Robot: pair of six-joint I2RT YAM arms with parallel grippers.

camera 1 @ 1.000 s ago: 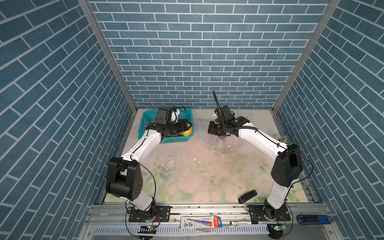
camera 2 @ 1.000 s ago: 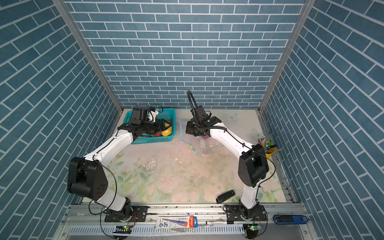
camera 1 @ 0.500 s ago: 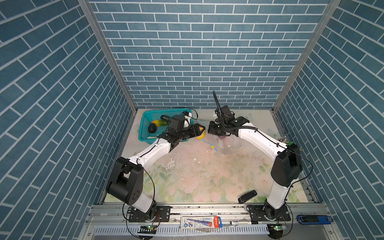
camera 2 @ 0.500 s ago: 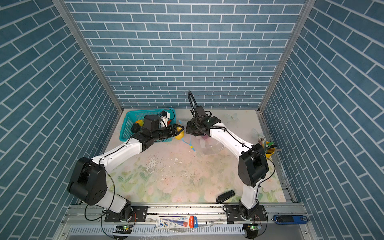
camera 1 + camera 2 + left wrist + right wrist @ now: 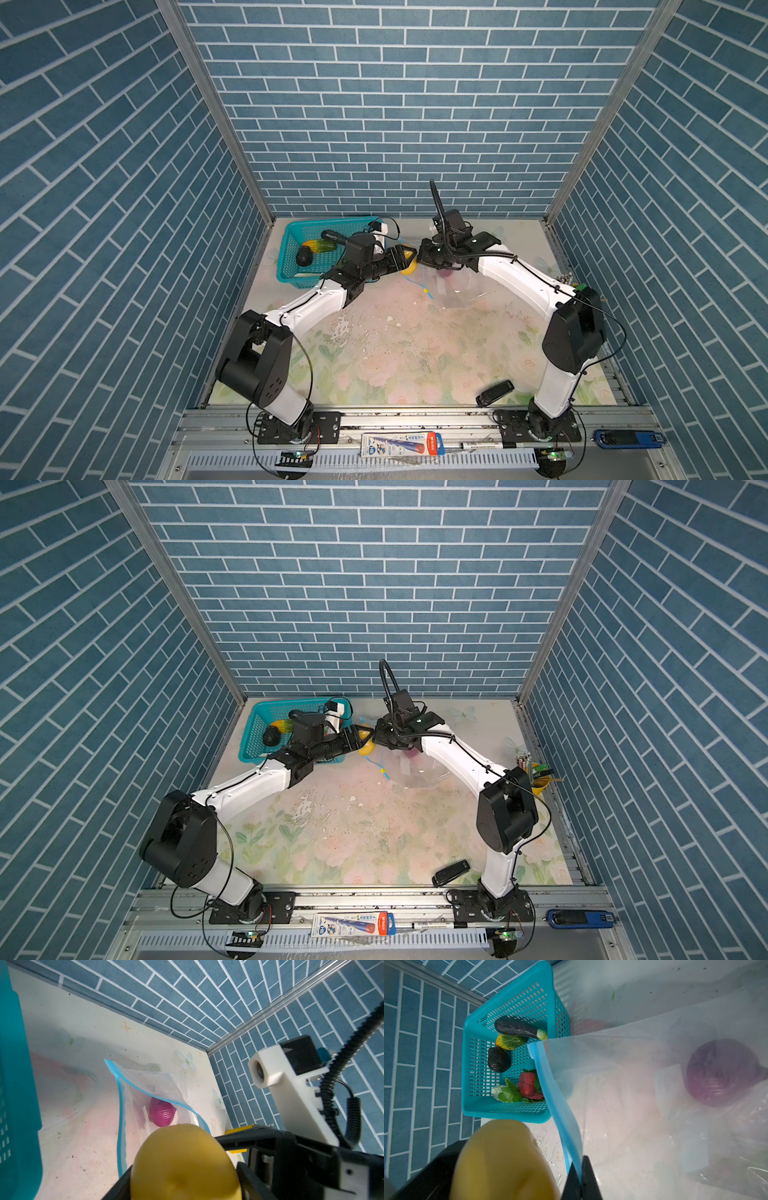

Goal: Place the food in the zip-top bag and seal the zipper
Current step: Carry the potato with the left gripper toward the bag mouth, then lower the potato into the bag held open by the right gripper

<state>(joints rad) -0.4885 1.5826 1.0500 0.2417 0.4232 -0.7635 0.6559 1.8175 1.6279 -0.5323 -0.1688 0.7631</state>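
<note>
My left gripper (image 5: 405,262) is shut on the yellow fruit (image 5: 185,1163), which hangs just in front of the zip-top bag's (image 5: 158,1082) mouth. My right gripper (image 5: 580,1180) is shut on the light blue zipper (image 5: 556,1095) strip and lifts the upper lip, so the mouth gapes. A purple onion (image 5: 162,1112) lies inside the bag. More food sits in the teal basket (image 5: 291,249): a dark eggplant (image 5: 517,1027), a green-yellow cucumber (image 5: 508,1041), a dark round piece (image 5: 499,1059) and a red piece (image 5: 527,1085) with green leaves. The yellow slider tab (image 5: 426,291) rests on the table.
The basket stands at the back left, close behind my left arm. A black handset (image 5: 494,392) lies near the front edge on the right. A yellow cup of pens (image 5: 536,777) stands by the right wall. Brick walls close in three sides.
My left gripper came out of the basket and swung right with the yellow fruit, up to the bag's mouth. The right gripper has held still on the zipper strip.
</note>
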